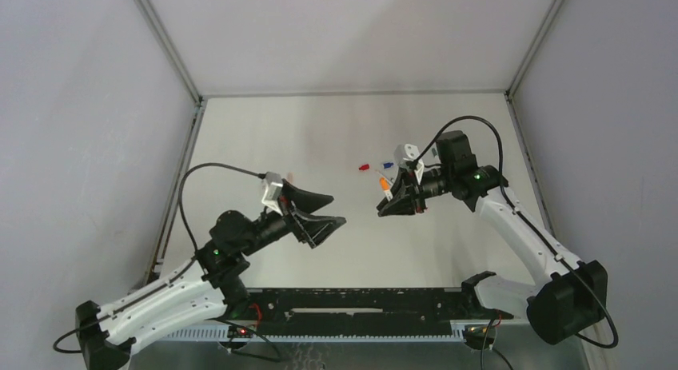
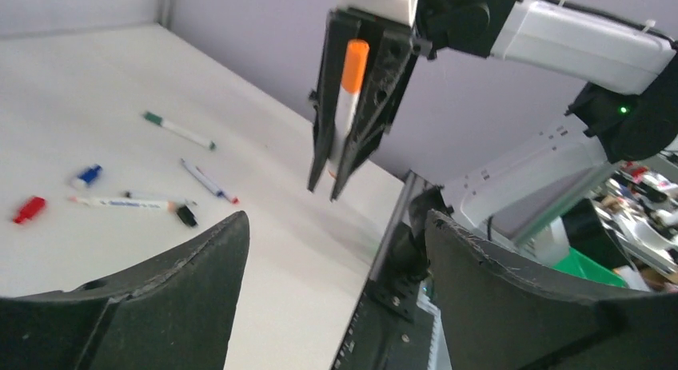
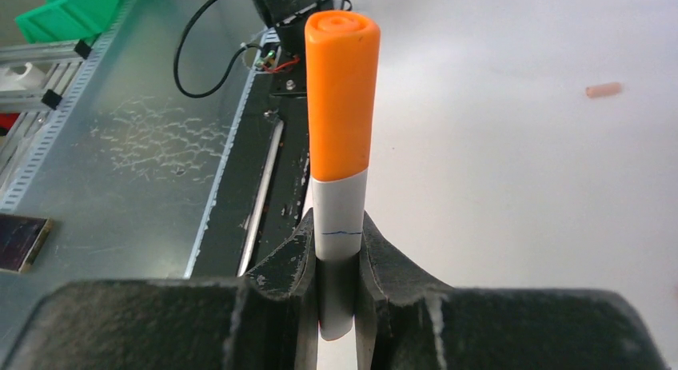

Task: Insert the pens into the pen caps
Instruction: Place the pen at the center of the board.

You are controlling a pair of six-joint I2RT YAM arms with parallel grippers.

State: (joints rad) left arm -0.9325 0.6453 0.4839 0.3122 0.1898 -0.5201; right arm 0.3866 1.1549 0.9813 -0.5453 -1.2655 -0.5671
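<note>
My right gripper is shut on a white pen that wears the orange cap and holds it above the table. The top view shows this gripper right of centre, with the capped pen in it. My left gripper is open and empty, facing the right gripper across a gap. In the left wrist view a green-tipped pen, a red-tipped pen and a third pen lie on the table with a black cap, a blue cap and a red cap.
A small pinkish stub lies alone on the white table. The black mounting rail runs along the near edge, with a metal surface and cables beyond it. A green bin stands off the table. Grey walls enclose three sides.
</note>
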